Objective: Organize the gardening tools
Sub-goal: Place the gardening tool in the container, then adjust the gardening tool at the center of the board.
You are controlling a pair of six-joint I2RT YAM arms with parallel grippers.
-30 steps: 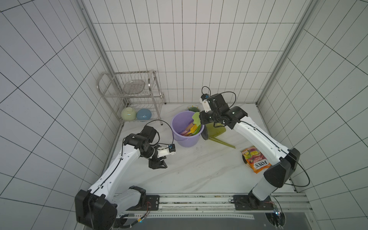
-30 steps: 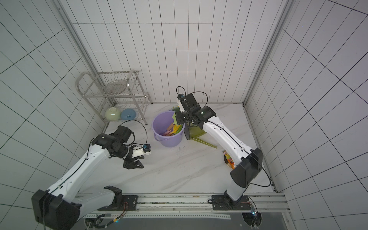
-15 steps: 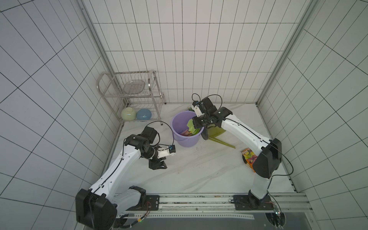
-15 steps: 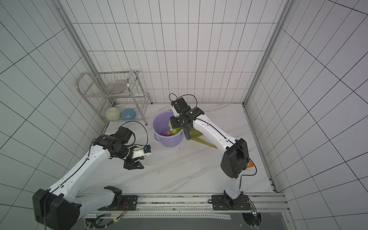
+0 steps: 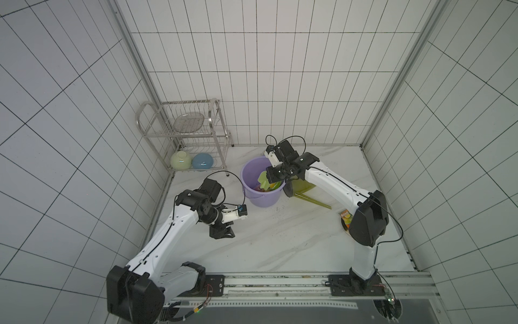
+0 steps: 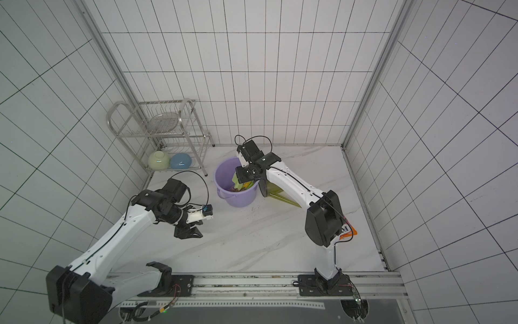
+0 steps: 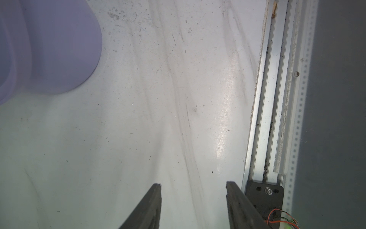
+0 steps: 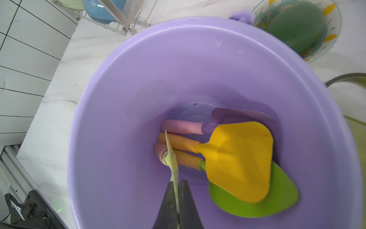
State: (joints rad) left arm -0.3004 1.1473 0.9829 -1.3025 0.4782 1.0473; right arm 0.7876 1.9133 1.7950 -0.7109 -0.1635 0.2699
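Right end effector (image 8: 177,182) grips the pale green trowel (image 8: 172,158) inside the lilac bucket (image 8: 138,69); left end effector (image 7: 193,185) holds nothing.

Nearest the rail, the left end effector hovers over the bare marble surface (image 5: 280,238), its jaws partly open with nothing between them. Farther back, the right end effector reaches down into the bucket with its jaws pinched tight on the thin edge of the pale green trowel's blade. On the bucket floor below it lie the yellow trowel (image 8: 237,158), the green trowel (image 8: 277,196) under it, and the purple trowel (image 8: 182,126) with its pink handle. The olive-green watering can (image 5: 301,186) sits on the surface just beside the bucket, partly hidden under the right arm. Against the far wall stands a wire rack (image 5: 182,131).
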